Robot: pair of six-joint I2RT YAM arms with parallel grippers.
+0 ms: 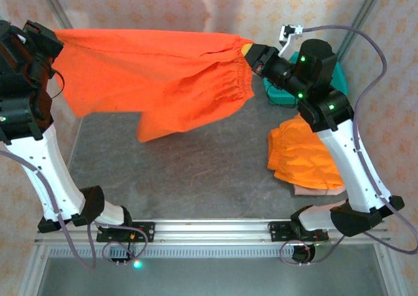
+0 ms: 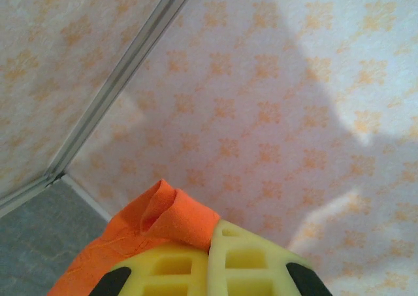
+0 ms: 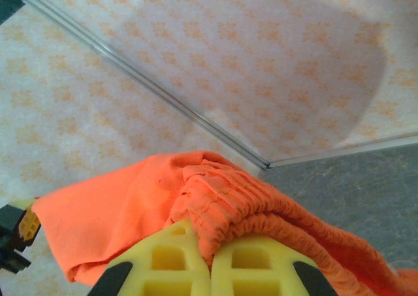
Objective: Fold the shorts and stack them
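Note:
A pair of bright orange shorts (image 1: 157, 74) hangs stretched in the air across the back of the table. My left gripper (image 1: 57, 40) is shut on one end; in the left wrist view a folded corner of the orange cloth (image 2: 176, 214) pokes out between the yellow fingers of that gripper (image 2: 214, 242). My right gripper (image 1: 251, 51) is shut on the gathered elastic waistband (image 3: 241, 204), which bunches over the tips of that gripper (image 3: 209, 260). A folded orange pair (image 1: 305, 153) lies at the right on a pink pair (image 1: 320, 191), of which just an edge shows.
A teal basket (image 1: 282, 95) stands at the back right, mostly hidden behind my right arm. The grey table (image 1: 196, 178) lies below the hanging shorts. Patterned walls and metal frame posts (image 1: 55, 5) close in the back and sides.

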